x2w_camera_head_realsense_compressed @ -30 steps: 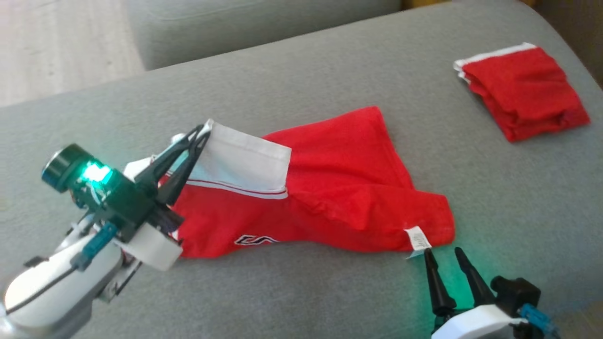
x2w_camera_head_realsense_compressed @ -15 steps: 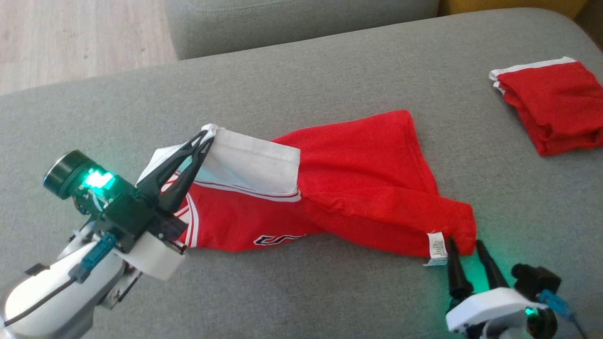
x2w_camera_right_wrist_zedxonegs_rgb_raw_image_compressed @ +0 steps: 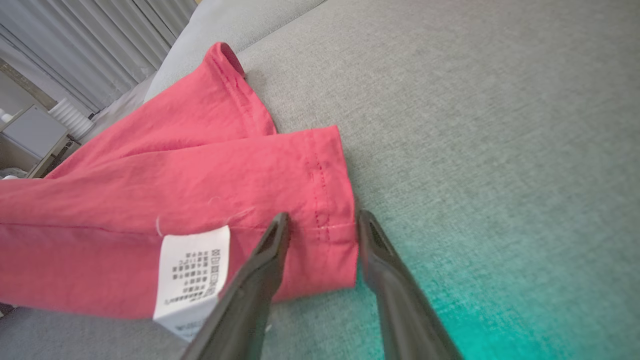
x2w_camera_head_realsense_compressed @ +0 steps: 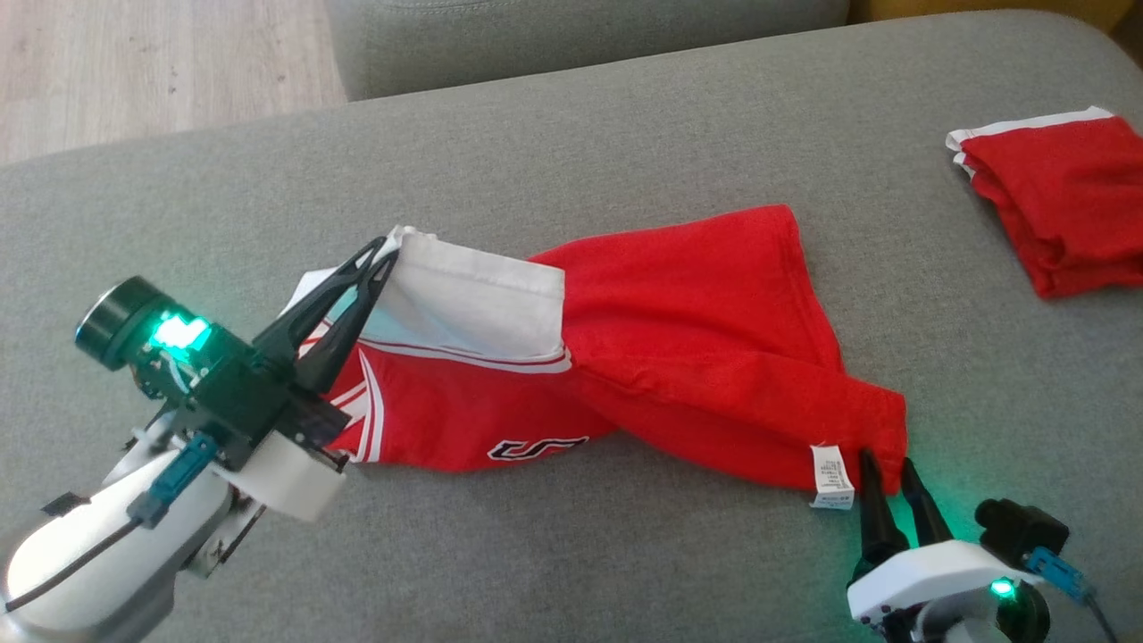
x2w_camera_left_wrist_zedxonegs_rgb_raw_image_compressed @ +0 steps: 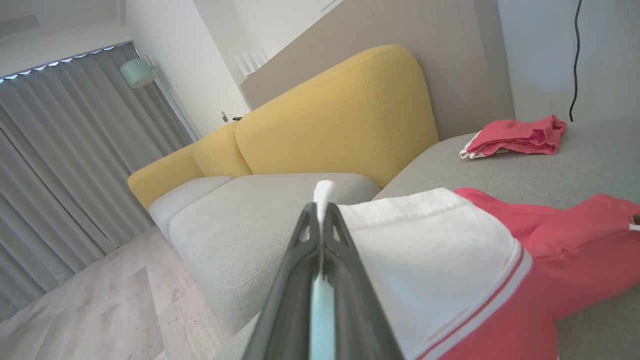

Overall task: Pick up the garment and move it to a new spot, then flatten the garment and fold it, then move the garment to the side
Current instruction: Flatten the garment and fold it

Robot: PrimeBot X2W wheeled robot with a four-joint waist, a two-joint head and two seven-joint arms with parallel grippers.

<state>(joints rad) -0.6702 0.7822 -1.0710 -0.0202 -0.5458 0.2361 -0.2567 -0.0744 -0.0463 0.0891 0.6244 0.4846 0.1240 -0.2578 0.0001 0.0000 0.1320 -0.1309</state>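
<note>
The left gripper (x2w_camera_head_realsense_compressed: 384, 254) is clamped on the garment's (x2w_camera_head_realsense_compressed: 696, 339) white edge. On the sofa (x2w_camera_head_realsense_compressed: 625, 152), the right gripper (x2w_camera_head_realsense_compressed: 887, 460) is parted, its jaws straddling the red hem corner.

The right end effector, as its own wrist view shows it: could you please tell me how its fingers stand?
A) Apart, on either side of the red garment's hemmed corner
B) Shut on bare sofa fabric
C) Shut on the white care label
A: the fingers of the right end effector stand apart, with the hemmed corner of the red garment between them and the white care label just beside.
</note>
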